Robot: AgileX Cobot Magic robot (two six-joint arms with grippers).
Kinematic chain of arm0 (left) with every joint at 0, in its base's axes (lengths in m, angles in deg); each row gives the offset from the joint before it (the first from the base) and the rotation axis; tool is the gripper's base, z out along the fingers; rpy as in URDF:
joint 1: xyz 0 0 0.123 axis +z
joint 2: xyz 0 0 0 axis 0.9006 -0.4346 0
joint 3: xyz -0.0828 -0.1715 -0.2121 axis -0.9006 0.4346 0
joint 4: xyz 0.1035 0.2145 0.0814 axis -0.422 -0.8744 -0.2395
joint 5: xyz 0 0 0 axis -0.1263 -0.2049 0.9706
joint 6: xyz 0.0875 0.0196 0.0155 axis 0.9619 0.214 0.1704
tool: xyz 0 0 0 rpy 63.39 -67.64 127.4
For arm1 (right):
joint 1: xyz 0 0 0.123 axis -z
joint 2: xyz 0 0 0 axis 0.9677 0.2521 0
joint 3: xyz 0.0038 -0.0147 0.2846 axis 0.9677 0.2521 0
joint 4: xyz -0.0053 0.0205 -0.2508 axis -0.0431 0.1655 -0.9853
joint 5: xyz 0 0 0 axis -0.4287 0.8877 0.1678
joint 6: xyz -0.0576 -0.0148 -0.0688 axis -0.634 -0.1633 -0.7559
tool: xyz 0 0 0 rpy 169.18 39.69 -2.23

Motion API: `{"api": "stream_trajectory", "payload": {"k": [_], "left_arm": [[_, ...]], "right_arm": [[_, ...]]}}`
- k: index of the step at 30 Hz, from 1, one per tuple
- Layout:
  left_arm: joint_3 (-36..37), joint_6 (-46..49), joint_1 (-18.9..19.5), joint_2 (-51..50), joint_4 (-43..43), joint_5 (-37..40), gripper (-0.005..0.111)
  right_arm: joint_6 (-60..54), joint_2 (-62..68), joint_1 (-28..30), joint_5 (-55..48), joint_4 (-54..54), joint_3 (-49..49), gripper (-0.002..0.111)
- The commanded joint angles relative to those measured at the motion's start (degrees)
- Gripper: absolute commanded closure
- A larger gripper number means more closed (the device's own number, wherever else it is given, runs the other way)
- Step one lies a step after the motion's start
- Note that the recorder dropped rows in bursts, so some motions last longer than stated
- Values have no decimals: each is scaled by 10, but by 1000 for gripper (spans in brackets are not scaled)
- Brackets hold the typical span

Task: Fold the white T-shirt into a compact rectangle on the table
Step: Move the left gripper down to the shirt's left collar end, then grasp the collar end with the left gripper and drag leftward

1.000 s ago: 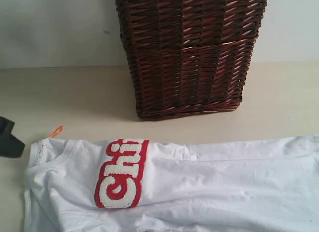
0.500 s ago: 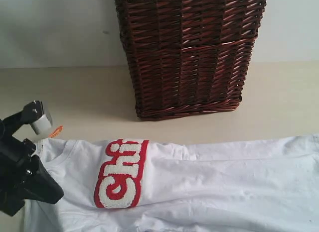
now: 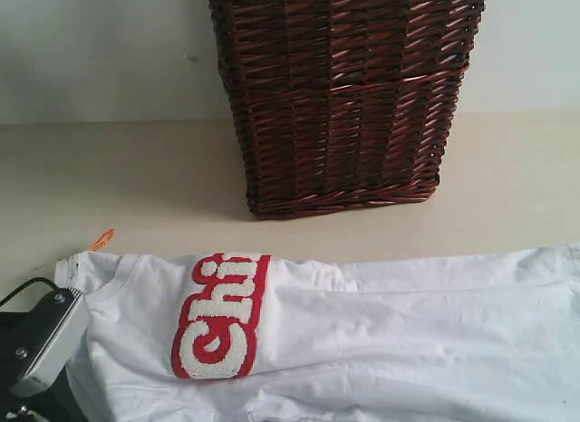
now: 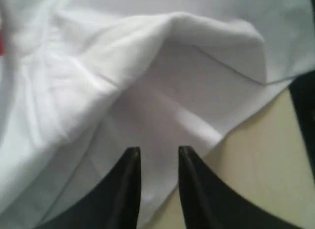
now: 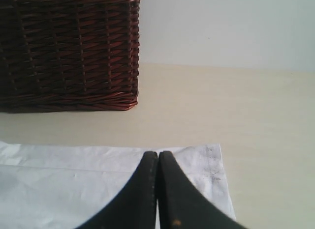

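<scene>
The white T-shirt (image 3: 381, 322) lies stretched across the table (image 3: 136, 177), doubled lengthwise, with its red-outlined letters (image 3: 222, 318) and orange neck tag (image 3: 101, 238) showing near the left. My left arm (image 3: 41, 350) is at the bottom left, over the shirt's collar end. In the left wrist view my left gripper (image 4: 158, 153) is open, its fingertips over rumpled white cloth (image 4: 147, 81) at the shirt's edge, with nothing between them. My right gripper (image 5: 158, 155) is shut, hovering above the shirt's flat hem corner (image 5: 206, 165); it is out of the exterior view.
A tall dark brown wicker basket (image 3: 344, 96) stands on the table behind the shirt, also seen in the right wrist view as the basket (image 5: 69, 47). Bare table (image 5: 266, 121) lies past the hem, and a pale wall runs behind.
My left arm came in from the left edge, moved down over the collar end, and now sits lower at the bottom left corner. The shirt has not shifted.
</scene>
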Motion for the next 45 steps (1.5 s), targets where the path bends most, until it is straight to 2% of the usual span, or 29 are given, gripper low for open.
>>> {"api": "stream_trajectory", "payload": {"k": [1, 5, 8, 12, 16, 18, 20, 27, 30, 33, 40, 45], "left_arm": [[3, 7, -2, 1, 62, -41, 78], [3, 7, -3, 1, 70, -49, 78], [3, 7, -32, -20, 70, -113, 78], [3, 7, -77, -59, 72, -138, 78], [3, 7, -82, -61, 84, -154, 79], [3, 7, -82, -61, 84, -161, 87], [3, 6, -82, -61, 85, -161, 107], [3, -1, -82, -51, 84, -161, 107], [3, -37, -81, -22, 69, -158, 107], [3, -72, -81, 16, 43, -128, 107], [3, -112, -81, 61, -41, 11, 107], [3, -177, -81, 62, -123, 47, 107]], "right_arm": [[0, -4, 0, 8, 0, 3, 108], [0, -4, 0, 8, 0, 3, 108], [1, -4, 0, 8, 2, 3, 108], [0, -4, 0, 8, 2, 3, 108], [0, -4, 0, 8, 2, 3, 108], [0, -4, 0, 8, 2, 3, 108], [0, -4, 0, 8, 2, 3, 108], [0, -4, 0, 8, 2, 3, 108], [0, -4, 0, 8, 2, 3, 108], [0, -4, 0, 8, 4, 3, 108], [0, -4, 0, 8, 4, 3, 108], [0, -4, 0, 8, 4, 3, 108]]}}
